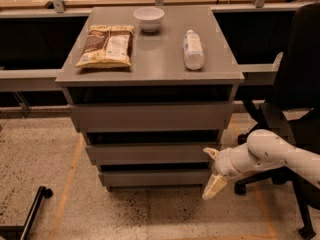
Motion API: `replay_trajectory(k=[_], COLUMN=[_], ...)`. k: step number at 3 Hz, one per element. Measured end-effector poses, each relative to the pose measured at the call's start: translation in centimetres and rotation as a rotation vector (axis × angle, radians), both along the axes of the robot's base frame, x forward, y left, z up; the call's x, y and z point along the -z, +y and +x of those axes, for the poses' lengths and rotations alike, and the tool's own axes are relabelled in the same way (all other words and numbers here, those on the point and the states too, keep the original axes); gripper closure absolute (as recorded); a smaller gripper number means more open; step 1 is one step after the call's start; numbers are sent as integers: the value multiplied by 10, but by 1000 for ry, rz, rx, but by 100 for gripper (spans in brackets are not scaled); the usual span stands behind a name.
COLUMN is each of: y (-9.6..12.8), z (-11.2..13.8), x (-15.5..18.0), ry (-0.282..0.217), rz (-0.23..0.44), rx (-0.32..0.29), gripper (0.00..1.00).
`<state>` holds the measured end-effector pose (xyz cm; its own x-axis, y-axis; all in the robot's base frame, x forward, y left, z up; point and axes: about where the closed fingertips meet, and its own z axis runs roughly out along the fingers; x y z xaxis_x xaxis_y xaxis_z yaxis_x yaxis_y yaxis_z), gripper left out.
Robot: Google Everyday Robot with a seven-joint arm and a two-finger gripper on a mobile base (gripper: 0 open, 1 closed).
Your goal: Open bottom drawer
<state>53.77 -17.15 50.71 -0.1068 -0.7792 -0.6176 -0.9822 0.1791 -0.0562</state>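
The bottom drawer (152, 177) is the lowest of three grey handleless fronts in the cabinet, and its front sits shut, set back under the middle drawer (150, 153). My gripper (212, 170) is at the right end of the bottom drawer's front, on a white arm that comes in from the right. Its two cream fingers are spread apart: the upper one (210, 153) is level with the middle drawer's lower edge and the lower one (214, 187) hangs by the bottom drawer's right corner. It holds nothing.
On the cabinet top (150, 69) lie a snack bag (106, 45), a white bowl (148, 18) and a plastic bottle (193, 49). A black office chair (295, 99) stands close on the right. A black pole with a wheel (35, 204) lies on the speckled floor at the lower left.
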Motion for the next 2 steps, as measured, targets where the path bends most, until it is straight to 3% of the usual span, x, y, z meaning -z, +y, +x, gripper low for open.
replay_trajectory(k=[1, 2], y=[6, 12], z=[-1, 3], x=[33, 79], ry=[22, 37], rz=[25, 82], rx=[-18, 6], gripper=[0, 0])
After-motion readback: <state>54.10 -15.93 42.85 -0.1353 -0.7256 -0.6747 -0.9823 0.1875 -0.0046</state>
